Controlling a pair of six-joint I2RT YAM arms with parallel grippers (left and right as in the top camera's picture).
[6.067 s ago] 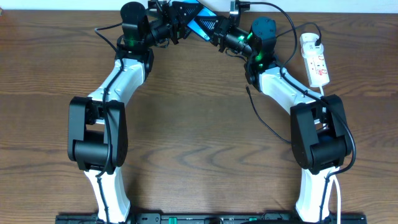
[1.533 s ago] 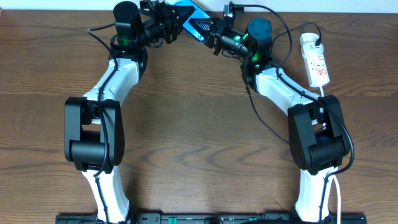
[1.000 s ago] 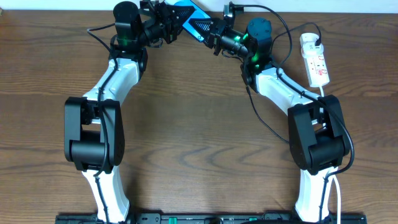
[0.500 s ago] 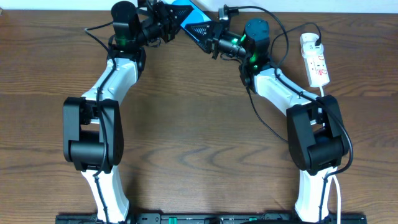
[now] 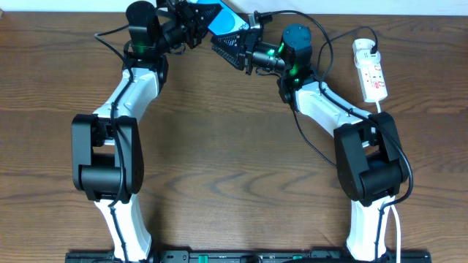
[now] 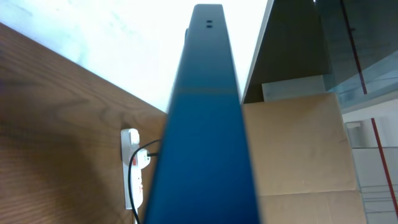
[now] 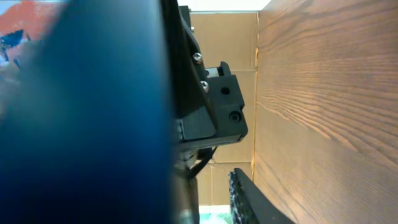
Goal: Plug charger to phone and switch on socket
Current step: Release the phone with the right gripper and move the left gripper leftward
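Note:
The phone (image 5: 219, 18), with its blue screen, hangs above the table's far edge, and my left gripper (image 5: 191, 20) is shut on it. In the left wrist view its dark blue edge (image 6: 205, 143) fills the middle and hides my fingers. My right gripper (image 5: 228, 45) sits just right of and below the phone with its jaws apart. In the right wrist view the blurred phone (image 7: 87, 112) covers the left, one toothed finger (image 7: 249, 199) stands clear of it, and the other finger is hidden. The charger's black cable (image 5: 301, 128) trails under the right arm. The white socket (image 5: 371, 73) lies at the far right.
The socket (image 6: 131, 168), with a black cable plugged in, also shows in the left wrist view. Cardboard stands beyond the table's left and right ends. The left gripper's black body (image 7: 214, 112) is close beside my right finger. Both arms' bases stand at the near edge.
The right gripper's jaws have spread from shut. Both grippers and the phone have drifted a little to the left.

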